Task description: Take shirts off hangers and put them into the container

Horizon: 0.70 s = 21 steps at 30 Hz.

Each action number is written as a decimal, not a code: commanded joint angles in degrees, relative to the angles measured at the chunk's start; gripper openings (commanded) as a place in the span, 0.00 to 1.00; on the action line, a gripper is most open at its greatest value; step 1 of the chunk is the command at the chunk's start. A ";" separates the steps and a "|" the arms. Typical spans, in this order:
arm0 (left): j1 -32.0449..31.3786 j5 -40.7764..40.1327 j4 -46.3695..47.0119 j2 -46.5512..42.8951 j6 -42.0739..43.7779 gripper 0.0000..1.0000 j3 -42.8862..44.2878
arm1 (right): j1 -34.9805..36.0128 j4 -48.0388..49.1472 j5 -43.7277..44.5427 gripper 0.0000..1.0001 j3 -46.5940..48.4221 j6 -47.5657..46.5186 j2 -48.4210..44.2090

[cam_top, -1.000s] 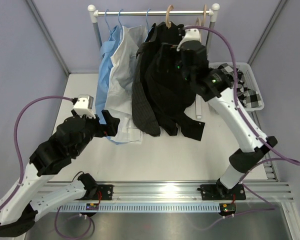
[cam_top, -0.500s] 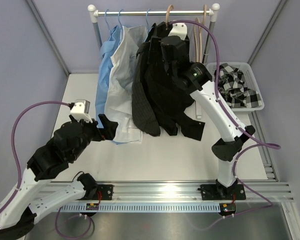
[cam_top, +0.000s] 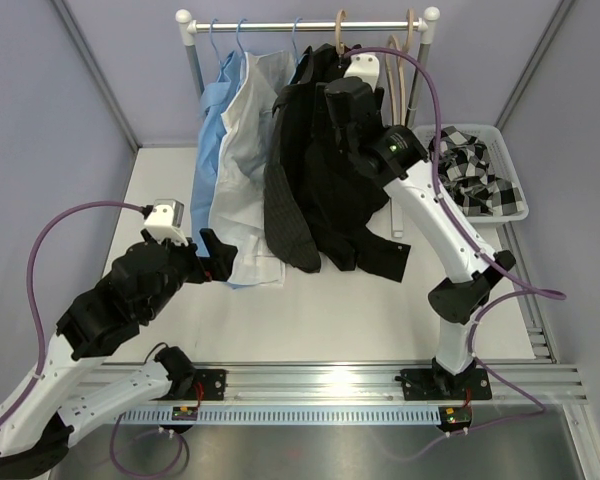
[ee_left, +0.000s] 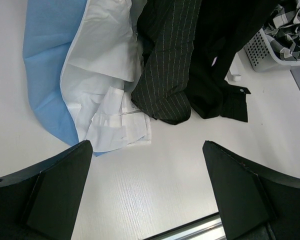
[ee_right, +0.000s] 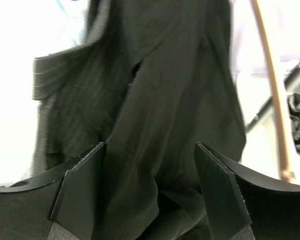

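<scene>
The black shirt (cam_top: 332, 190) is plain and dark. It hangs from a wooden hanger (cam_top: 339, 28) on the rail (cam_top: 280, 24), and its tail and a cuff lie bunched on the table (cam_top: 360, 300) below the rail. Next along the rail hang a grey pinstriped shirt (cam_top: 285, 220), a white shirt (cam_top: 245, 120) and a blue shirt (cam_top: 208, 130). The right claw (ee_right: 150, 145) is just under the rail, against the black shirt's upper part. Its jaws are parted, with a fold of the black cloth between them, not yet pinched. The left claw (ee_left: 147, 150) is released and spread wide, well below the rail near the white shirt's hem. The checked shirt (cam_top: 470, 170) lies in the basket (cam_top: 495, 214), under the rail's right end.
</scene>
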 commanded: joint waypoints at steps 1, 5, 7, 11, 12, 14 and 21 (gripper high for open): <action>0.29 0.59 1.98 0.43 0.15 0.99 0.01 | -2.16 -1.52 1.25 0.77 -2.41 -0.19 -5.16; 0.29 0.76 1.98 1.04 0.24 0.99 0.10 | -3.31 -3.10 0.54 0.73 -4.17 -0.80 -7.45; 0.29 1.03 2.07 1.39 0.41 0.99 0.27 | -3.84 -4.16 -0.69 0.72 -4.09 -0.89 -7.80; 0.29 1.20 1.98 2.18 0.68 0.99 0.54 | -5.06 -5.30 -2.62 0.65 -4.17 -1.42 -8.51; 0.29 1.29 2.07 2.19 0.68 0.99 0.54 | -5.33 -5.57 -3.41 0.59 -4.09 -1.59 -8.51; 0.29 1.38 2.07 2.36 0.77 0.99 0.71 | -6.30 -6.01 -5.17 0.54 -3.65 -1.86 -8.59; 0.29 1.38 2.07 2.71 1.03 0.99 0.71 | -8.06 -8.38 -8.60 0.38 -0.84 -3.53 -6.58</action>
